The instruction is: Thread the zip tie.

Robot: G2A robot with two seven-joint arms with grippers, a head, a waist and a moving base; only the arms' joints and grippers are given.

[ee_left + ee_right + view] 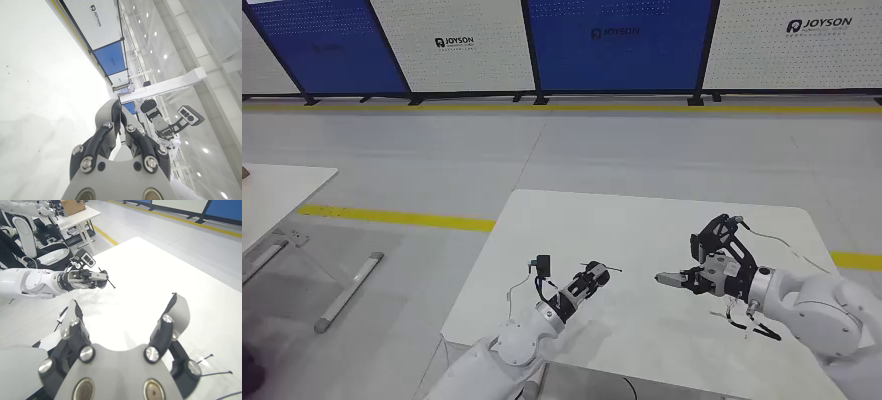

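The left gripper point(105, 277) clamps the zip tie point(112, 284) mid-strap, at nine o'clock from the wide-open right gripper point(124, 298) in the top view; light, thin, springy, probably slick; best pinched near its free tip.

Zip tie point(111, 284) juts from left tool point(105, 276), gap before right tool point(125, 298)
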